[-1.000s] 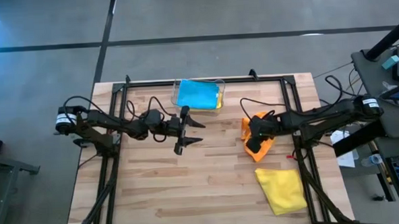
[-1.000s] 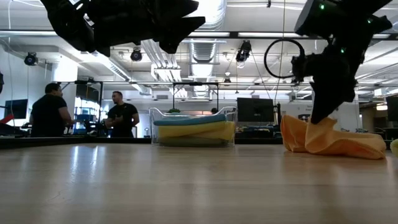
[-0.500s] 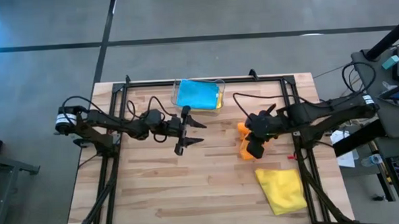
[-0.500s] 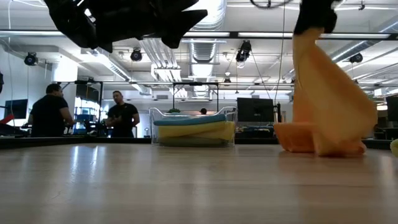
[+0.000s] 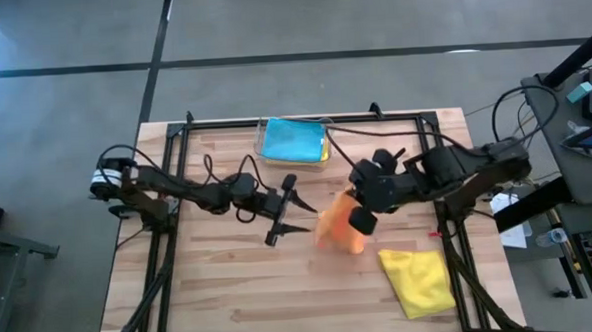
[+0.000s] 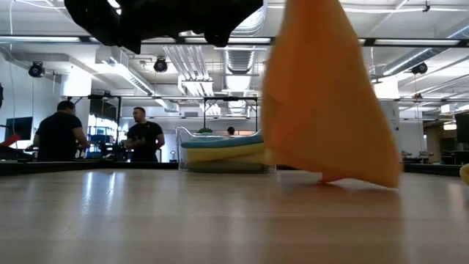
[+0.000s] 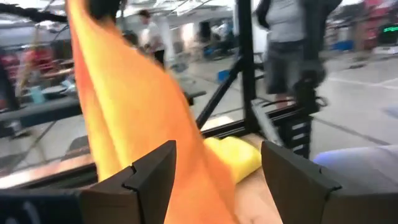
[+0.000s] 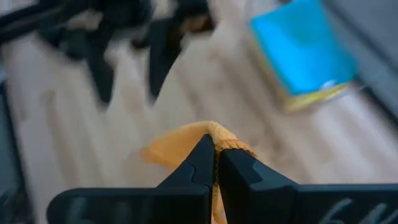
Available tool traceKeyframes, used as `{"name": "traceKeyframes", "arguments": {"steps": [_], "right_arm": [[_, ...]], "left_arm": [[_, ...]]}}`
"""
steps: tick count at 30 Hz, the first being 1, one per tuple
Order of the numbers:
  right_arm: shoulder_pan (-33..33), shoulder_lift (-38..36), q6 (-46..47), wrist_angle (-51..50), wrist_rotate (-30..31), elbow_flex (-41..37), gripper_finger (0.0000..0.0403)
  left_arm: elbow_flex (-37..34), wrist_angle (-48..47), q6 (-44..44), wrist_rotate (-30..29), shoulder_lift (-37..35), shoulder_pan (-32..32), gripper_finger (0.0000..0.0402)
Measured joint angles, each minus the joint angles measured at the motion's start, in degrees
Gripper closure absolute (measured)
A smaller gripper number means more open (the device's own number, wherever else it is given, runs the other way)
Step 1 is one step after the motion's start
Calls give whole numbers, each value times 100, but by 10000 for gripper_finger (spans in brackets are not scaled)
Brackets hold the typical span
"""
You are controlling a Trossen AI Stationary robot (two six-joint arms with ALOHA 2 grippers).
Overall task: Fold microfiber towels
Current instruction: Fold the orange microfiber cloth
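Note:
An orange microfiber towel (image 5: 334, 230) hangs over the table's middle from my shut right gripper (image 5: 358, 219); it fills part of the low view (image 6: 322, 95), right of the middle. I cannot tell whether its lower edge (image 6: 359, 176) touches the table. My left gripper (image 5: 303, 214) stands open just left of it, its fingers pointing level at the towel (image 7: 137, 106) with nothing between them. A yellow towel (image 5: 418, 279) lies flat near the table's near right corner. A light blue towel (image 5: 293, 139) lies on top of the stack in the clear bin. My right gripper pinches a bunched top edge of the orange towel (image 8: 211, 133) between its two shut fingers, coming slanting down from the table's right. The towel hangs below the fingers in a loose, widening drape.
The clear bin (image 5: 327, 151) with stacked towels stands at the table's far edge, in the middle. A black frame (image 5: 274, 121) runs along the far edge and both sides. Bare wood lies near and left of the towel. People stand in the room beyond the table (image 6: 143, 136).
My right gripper has risen and swung toward the table's middle, staying shut. It has drawn the orange towel up off its heap at the right, so the towel now hangs spread below it. My left gripper has edged toward the towel, still open.

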Motion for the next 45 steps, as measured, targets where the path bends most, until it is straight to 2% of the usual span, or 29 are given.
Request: {"name": "traceKeyframes", "arguments": {"steps": [2, 6, 8, 13, 19, 21, 27, 32, 34, 45], "right_arm": [[-3, 156, 61, -115, 332, 347, 395], [-3, 371, 183, -218, 760, 835, 395], [-3, 428, 228, -245, 886, 965, 395], [-32, 502, 231, -222, 1065, 1045, 395], [-71, 529, 321, -201, 1169, 1020, 395], [-69, 533, 340, -199, 1169, 1014, 395], [-69, 637, 549, -197, 1171, 1013, 394], [-69, 641, 575, -197, 1169, 1007, 394], [-69, 641, 575, -198, 1169, 1007, 394], [-69, 639, 542, -193, 1165, 1009, 394]], "left_arm": [[0, -105, 67, -519, -5, -88, 182], [8, -762, 468, -2402, -236, -352, 182], [29, -1012, 495, -3119, -397, -510, 182], [28, -1541, 454, -3759, -732, -1063, 182], [22, -2003, 413, -5442, -656, -1719, 182], [12, -2108, 196, -5609, -527, -1745, 182], [13, -1771, -268, -5457, -109, -1637, 182], [145, -1540, -766, -4784, 233, -1434, 182], [246, -1552, -778, -4738, 426, -1394, 180], [659, -1517, -1474, -5553, 1118, -1240, 126]]}}
